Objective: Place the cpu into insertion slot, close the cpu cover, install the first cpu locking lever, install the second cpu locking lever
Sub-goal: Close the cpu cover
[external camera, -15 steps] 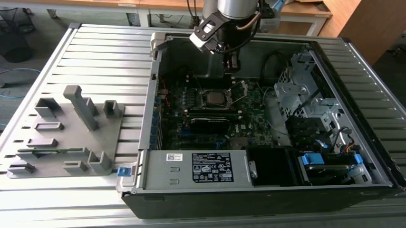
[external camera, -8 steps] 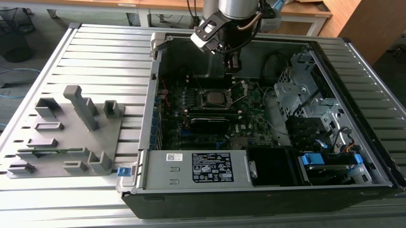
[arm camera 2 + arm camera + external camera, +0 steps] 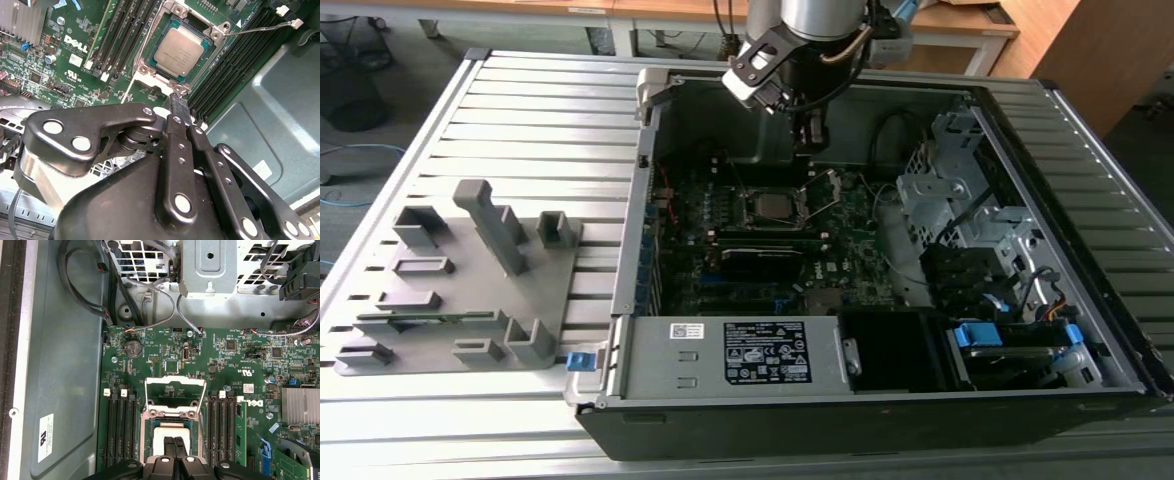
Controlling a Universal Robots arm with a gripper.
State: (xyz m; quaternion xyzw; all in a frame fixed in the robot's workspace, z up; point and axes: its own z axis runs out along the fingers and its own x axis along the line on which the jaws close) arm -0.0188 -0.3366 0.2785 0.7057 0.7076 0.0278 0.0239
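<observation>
The cpu (image 3: 181, 50) lies flat in the insertion slot (image 3: 218, 34), its pale metal face up; it also shows in the exterior view (image 3: 774, 207) and in the first wrist view (image 3: 161, 432). The cpu cover (image 3: 175, 383) stands swung open at the slot's edge, a silvery frame with a square window, seen in the exterior view as the tilted cpu cover (image 3: 825, 190). A thin locking lever (image 3: 260, 29) sticks out beside the slot, unlatched. My gripper (image 3: 175, 442) is shut with nothing in it, just above the cpu's edge. From outside, the gripper (image 3: 811, 148) hangs over the slot's far side.
Black memory slots (image 3: 119, 427) flank the socket on both sides. A metal drive cage (image 3: 961, 195) and loose cables (image 3: 85, 295) crowd the case on the exterior view's right. A grey fixture plate (image 3: 460, 290) lies outside the case on the exterior view's left.
</observation>
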